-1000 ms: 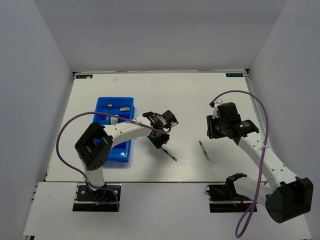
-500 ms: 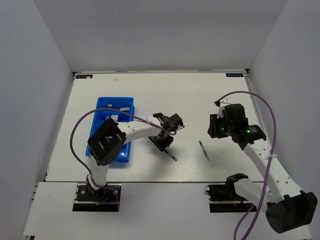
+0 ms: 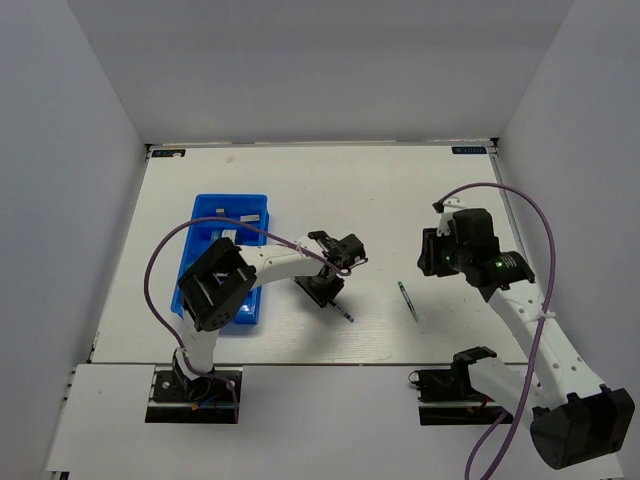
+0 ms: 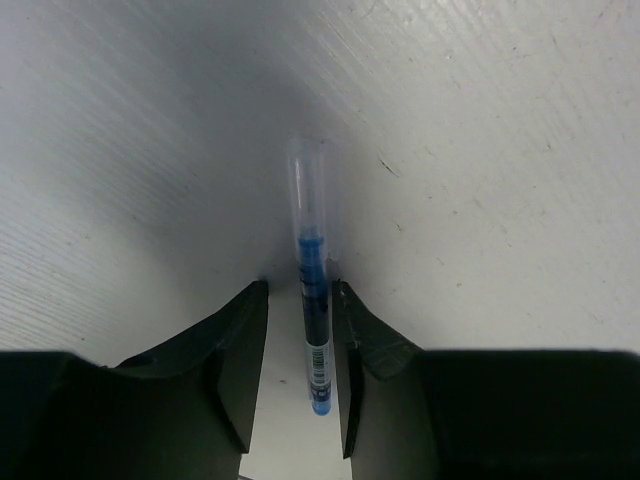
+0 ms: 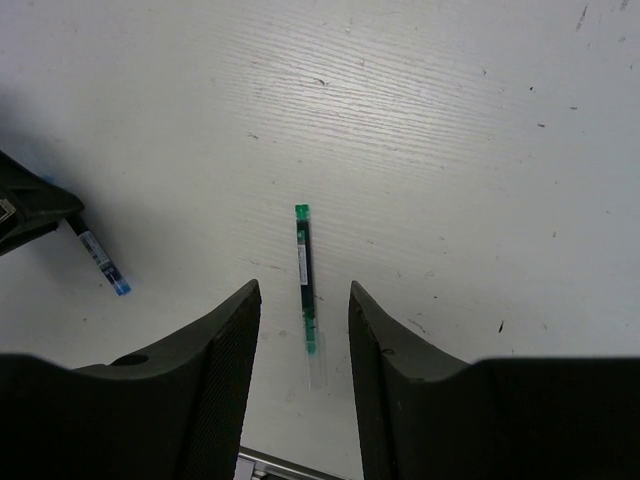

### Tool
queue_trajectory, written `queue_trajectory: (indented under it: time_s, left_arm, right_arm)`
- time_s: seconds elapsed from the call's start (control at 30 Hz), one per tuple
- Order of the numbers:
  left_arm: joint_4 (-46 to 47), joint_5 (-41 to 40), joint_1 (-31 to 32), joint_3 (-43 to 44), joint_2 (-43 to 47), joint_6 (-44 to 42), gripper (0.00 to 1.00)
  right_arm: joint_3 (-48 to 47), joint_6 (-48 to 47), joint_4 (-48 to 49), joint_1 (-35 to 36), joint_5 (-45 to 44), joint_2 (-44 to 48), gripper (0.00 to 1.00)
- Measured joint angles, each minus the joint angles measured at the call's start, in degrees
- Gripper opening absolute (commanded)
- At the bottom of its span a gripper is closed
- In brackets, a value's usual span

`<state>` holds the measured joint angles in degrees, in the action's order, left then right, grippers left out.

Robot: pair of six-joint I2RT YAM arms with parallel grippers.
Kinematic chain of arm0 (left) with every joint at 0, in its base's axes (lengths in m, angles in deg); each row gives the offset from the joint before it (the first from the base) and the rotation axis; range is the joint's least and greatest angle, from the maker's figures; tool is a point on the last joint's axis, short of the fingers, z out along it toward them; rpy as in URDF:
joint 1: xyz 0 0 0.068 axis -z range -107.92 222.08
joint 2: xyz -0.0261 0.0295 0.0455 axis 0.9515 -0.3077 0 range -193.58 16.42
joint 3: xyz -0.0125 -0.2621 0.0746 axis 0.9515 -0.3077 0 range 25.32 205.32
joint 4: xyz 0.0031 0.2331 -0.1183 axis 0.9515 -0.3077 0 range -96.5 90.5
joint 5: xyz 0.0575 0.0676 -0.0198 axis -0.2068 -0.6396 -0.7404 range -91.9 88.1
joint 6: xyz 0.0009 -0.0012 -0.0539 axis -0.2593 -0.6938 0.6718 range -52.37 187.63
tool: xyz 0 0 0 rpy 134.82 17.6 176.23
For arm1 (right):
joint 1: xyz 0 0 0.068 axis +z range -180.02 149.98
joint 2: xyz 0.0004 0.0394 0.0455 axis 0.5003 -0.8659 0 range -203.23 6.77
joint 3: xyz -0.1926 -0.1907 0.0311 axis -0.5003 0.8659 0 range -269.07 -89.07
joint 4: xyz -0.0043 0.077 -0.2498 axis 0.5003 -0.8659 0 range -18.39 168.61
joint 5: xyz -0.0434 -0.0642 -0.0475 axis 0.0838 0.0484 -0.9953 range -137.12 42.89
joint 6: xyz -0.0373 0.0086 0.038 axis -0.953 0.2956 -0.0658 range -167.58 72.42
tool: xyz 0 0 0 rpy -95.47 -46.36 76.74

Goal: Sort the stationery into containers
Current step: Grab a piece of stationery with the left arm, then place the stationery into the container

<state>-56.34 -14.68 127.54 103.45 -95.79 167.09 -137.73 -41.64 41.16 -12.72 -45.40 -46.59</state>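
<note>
A thin blue pen (image 4: pixel 312 250) lies on the table between the fingers of my left gripper (image 4: pixel 298 290), which stands open round it; a gap shows on the pen's left, and the right finger is very close. From above, that gripper (image 3: pixel 325 292) covers the pen's upper end, and the pen's (image 3: pixel 345 314) lower end sticks out. A thin green pen (image 5: pixel 304 265) lies under my right gripper (image 5: pixel 305 300), which hangs open above it without touching. The blue tray (image 3: pixel 196 215) sits at the left with two pale erasers (image 3: pixel 219 211) in its far compartments.
The left arm's purple cable (image 3: pixel 160 255) arcs over the tray. The green pen (image 3: pixel 408 300) lies about a hand's width right of the blue one. My right gripper (image 3: pixel 428 262) is just beyond it. White walls close in the table on three sides.
The left arm's elbow has swung toward the tray and its gripper has settled lower over the blue pen. The right arm has risen slightly. Neither pen has moved.
</note>
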Motion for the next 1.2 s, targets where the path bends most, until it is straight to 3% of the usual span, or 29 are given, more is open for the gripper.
queue_trajectory:
  time_s: [0.17,0.3,0.5,0.53,0.8,1.0,1.2]
  left_arm:
    - [0.22,0.24,-0.22,0.0,-0.2,0.22,0.43]
    - [0.35,0.59,-0.28,-0.02,-0.26,0.39,0.34]
    - [1.01,1.68,-0.61,-0.57,-0.2,0.5,0.1]
    - [1.2,1.73,-0.63,-0.72,-0.09,0.42,0.0]
    - [3.19,-2.16,-0.04,-5.9,4.9,-0.55,0.0]
    - [-4.57,-13.33,0.42,-5.62,18.18,1.03,0.0]
    - [-8.35,-19.52,-9.22,-14.16,39.15,4.96,0.0]
  right_arm:
    - [0.76,0.02,0.02,-0.46,0.0,0.24,0.44]
    - [0.79,0.04,0.02,-0.85,0.07,0.42,0.44]
    - [0.79,0.04,0.02,-1.33,0.42,0.85,0.44]
    - [0.79,0.04,0.02,-1.44,0.44,0.94,0.44]
    - [0.81,0.11,0.02,-2.05,1.09,1.33,0.44]
    - [0.85,0.15,0.02,-2.25,1.29,1.33,0.46]
    - [0.92,0.2,0.02,-2.6,1.46,1.33,0.46]
